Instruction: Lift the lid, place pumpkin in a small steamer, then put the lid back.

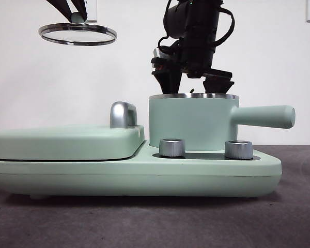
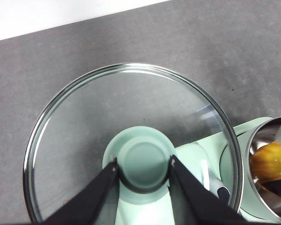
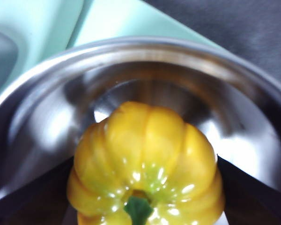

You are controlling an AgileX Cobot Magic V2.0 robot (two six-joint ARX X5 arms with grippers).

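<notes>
The small steamer (image 1: 191, 124) stands uncovered on the right of the mint green base, its long handle (image 1: 263, 116) pointing right. My right gripper (image 1: 192, 85) hangs over its rim with the jaws reaching inside. In the right wrist view they are shut on the yellow-orange pumpkin (image 3: 145, 150), stem up, inside the steel bowl (image 3: 154, 51). The pumpkin is hidden in the front view and shows in the left wrist view (image 2: 269, 161). My left gripper (image 1: 75, 13) is shut on the knob (image 2: 143, 164) of the glass lid (image 1: 77, 34) and holds it level, high at the upper left.
The large flat mint green cover (image 1: 67, 142) with its chrome handle (image 1: 123, 114) lies left of the steamer. Two steel knobs (image 1: 171, 148) (image 1: 238, 150) stand on the base (image 1: 144, 178) in front of the pot. The unit rests on a dark grey tabletop (image 1: 144, 222).
</notes>
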